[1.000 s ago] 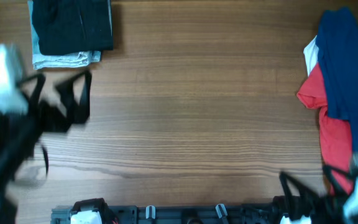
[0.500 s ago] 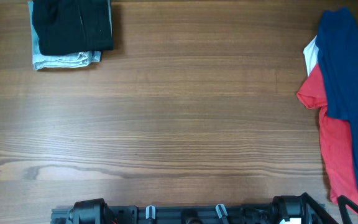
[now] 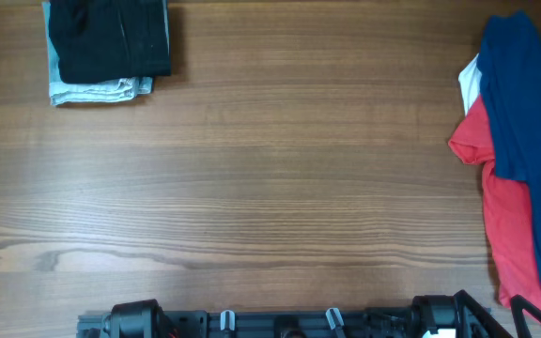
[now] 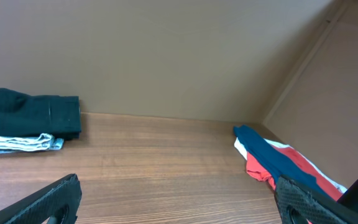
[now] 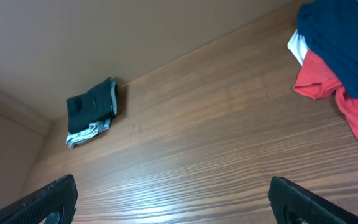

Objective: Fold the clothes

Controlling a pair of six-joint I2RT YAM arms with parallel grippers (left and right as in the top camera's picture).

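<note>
The folded black garment [image 3: 111,38] lies on a folded light-blue denim piece [image 3: 97,90] at the table's far left corner; the stack also shows in the left wrist view [image 4: 33,115] and the right wrist view [image 5: 91,107]. An unfolded pile lies at the right edge: dark blue cloth [image 3: 524,94] over red cloth [image 3: 505,207] and white cloth [image 3: 468,84]. My left gripper [image 4: 179,202] is open and empty, held above the table. My right gripper [image 5: 173,199] is open and empty too. Only the right gripper shows in the overhead view.
The brown wooden table [image 3: 280,178] lies between the stack and the pile. The arm bases [image 3: 280,321] sit along the near edge. A plain beige wall [image 4: 166,56] backs the table.
One second ago both arms were over the table, left arm near the stack. The left arm has pulled back out of the overhead view; the right gripper still shows at its lower right edge. The clothes have not moved.
</note>
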